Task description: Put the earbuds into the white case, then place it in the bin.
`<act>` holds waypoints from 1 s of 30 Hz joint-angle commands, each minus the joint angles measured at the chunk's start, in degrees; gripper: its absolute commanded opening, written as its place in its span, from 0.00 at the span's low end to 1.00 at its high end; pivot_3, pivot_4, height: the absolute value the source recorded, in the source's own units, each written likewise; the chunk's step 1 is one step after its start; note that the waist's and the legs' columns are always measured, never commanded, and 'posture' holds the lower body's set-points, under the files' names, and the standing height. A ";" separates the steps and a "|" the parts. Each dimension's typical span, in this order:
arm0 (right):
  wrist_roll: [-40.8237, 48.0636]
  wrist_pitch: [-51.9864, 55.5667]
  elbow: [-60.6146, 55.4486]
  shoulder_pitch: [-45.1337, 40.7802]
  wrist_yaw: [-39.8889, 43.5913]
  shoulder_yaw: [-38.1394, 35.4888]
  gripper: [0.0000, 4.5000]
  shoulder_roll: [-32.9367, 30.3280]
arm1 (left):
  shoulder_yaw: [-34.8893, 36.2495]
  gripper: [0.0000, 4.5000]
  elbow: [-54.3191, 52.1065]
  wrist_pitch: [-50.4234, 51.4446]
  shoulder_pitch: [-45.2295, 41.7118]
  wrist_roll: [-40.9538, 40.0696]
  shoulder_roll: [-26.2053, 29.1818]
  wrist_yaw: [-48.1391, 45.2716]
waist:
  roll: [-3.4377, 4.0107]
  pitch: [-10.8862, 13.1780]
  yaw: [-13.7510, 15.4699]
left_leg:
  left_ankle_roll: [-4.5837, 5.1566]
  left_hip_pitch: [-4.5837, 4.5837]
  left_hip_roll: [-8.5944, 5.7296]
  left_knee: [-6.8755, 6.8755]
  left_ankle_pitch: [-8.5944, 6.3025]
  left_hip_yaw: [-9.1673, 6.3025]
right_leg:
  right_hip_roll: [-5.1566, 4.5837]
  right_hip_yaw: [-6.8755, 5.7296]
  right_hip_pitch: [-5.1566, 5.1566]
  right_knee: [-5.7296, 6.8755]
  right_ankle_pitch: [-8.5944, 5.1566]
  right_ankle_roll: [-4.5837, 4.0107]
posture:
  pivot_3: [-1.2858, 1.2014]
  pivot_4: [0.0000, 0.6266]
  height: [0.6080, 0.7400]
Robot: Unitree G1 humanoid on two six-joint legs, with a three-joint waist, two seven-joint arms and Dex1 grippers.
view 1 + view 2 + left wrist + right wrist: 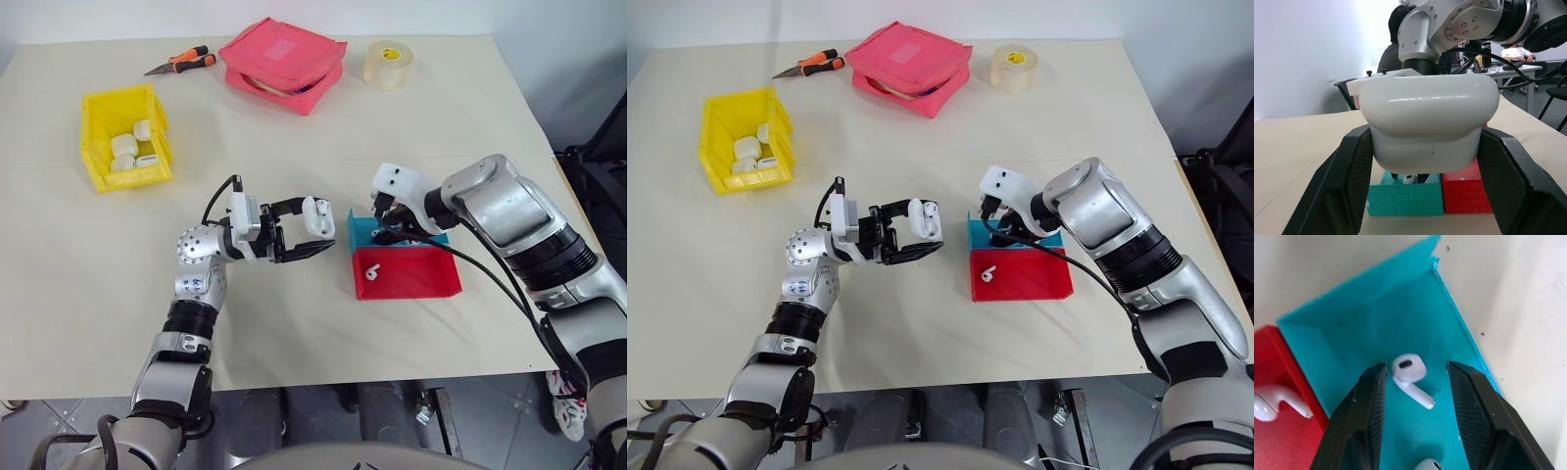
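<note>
So far, nothing was packed: the left claw [306,233] was clamped on the small glossy white case [316,216], held above the surface, well apart from the yellow plastic bin [98,132]. The right claw [1415,382], fingers apart, straddled a tiny white earbud [1409,372] in the blue tray [1352,328]; another lay in the red tray [421,279].

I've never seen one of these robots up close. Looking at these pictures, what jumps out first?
Near the middle of the cream table, the left gripper holds the white case in the air, lid open. Beside it, the right gripper reaches into the blue tray with its fingers open around an earbud; another earbud lies in the red tray alongside. At the far left, the yellow bin holds more white cases.
</note>
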 commanded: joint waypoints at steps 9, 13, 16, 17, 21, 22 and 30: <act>-0.60 -0.85 0.01 -1.19 0.38 -1.32 0.26 0.64 | 0.48 0.62 0.64 -0.72 -1.46 -0.24 0.32 0.31 | 0.00 0.00 0.00 | -0.01 0.00 0.00 0.04 0.00 0.00 | 0.00 0.00 0.00 0.05 0.00 -0.01 | 0.52 0.24 1.00; -0.49 -1.82 -0.87 -1.23 0.18 -2.28 0.11 0.31 | 0.45 0.62 1.33 -0.85 -1.83 -0.15 0.51 0.13 | 0.00 0.00 0.01 | -0.01 0.01 0.00 0.04 0.00 0.00 | 0.00 0.00 0.00 0.05 0.00 -0.01 | 0.52 0.24 1.00; 1.17 -3.27 -3.66 -0.47 -0.62 -6.14 0.11 0.01 | 0.36 0.62 1.78 -0.76 -2.10 -0.22 0.63 -0.35 | 0.02 0.01 0.04 | -0.01 0.00 0.00 0.05 0.00 0.00 | 0.00 0.00 0.00 0.06 0.00 -0.01 | 0.52 0.24 1.00; 1.81 -3.89 -4.70 -0.03 -0.97 -7.68 0.11 0.01 | 0.33 0.62 1.88 -0.71 -2.17 -0.25 0.66 -0.52 | 0.03 0.02 0.07 | -0.01 -0.01 0.00 0.05 0.00 0.00 | 0.00 0.00 -0.01 0.06 0.01 -0.02 | 0.52 0.24 1.00; 6.60 -3.07 -13.73 4.59 -1.33 -16.17 0.11 -1.13 | 0.08 0.62 2.60 -0.29 -2.55 -0.50 0.64 -1.95 | 0.03 0.02 0.25 | -0.01 -0.03 0.01 0.05 0.00 -0.02 | -0.02 -0.17 -0.01 0.05 0.00 -0.02 | 0.52 0.24 1.00; 7.25 -2.80 -15.07 5.40 -1.58 -17.22 0.11 -1.11 | 0.13 0.62 2.74 -0.18 -2.60 -0.58 0.69 -2.26 | 0.03 0.02 0.21 | -0.01 -0.02 0.01 0.05 0.00 0.00 | -0.07 -0.30 -0.01 0.05 0.00 -0.03 | 0.52 0.24 1.00; 25.54 3.65 -33.83 18.80 -12.10 -42.31 0.11 10.68 | -0.32 0.62 6.15 0.46 -4.33 -0.59 -0.04 -6.15 | 0.03 0.02 0.36 | 0.00 -0.01 -0.05 0.14 0.00 -0.01 | -0.30 -0.61 0.05 0.13 0.05 -0.10 | 0.52 0.24 1.00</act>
